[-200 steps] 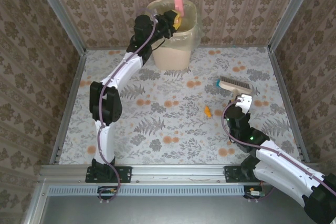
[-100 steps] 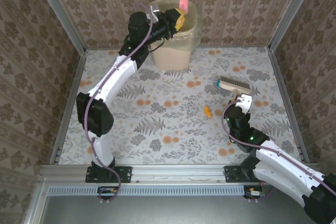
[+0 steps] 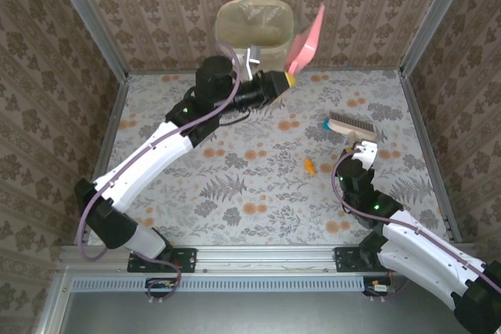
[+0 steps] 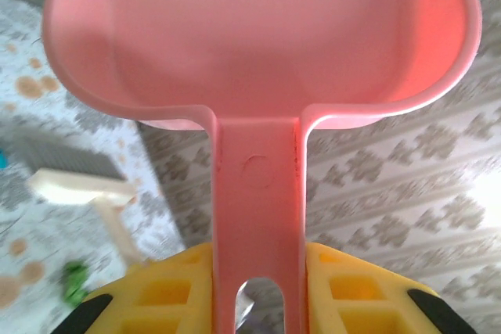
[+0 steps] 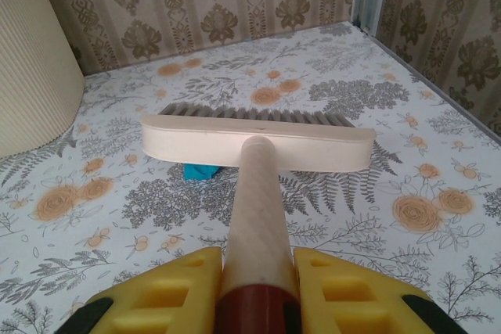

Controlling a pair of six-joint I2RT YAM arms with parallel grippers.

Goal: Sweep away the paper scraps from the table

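The left jaws are clenched on the handle of a pink dustpan [image 3: 307,37] – the left wrist view shows the handle [image 4: 258,217] pinched between the two yellow fingers [image 4: 176,291], with the pan's scoop turned toward the camera. The dustpan is held up off the counter [image 3: 258,193], tilted, just right of the beige bin [image 3: 254,25] by the back wall.

The right jaws grasp the handle of a cream brush [image 5: 254,142], whose head rests on the right side of the counter. Of the paper scraps, a blue one [image 5: 200,171] lies touching the near edge of the brush head toward its left end. An orange one [image 3: 310,166] lies alone on the print – near the brush but apart from it.
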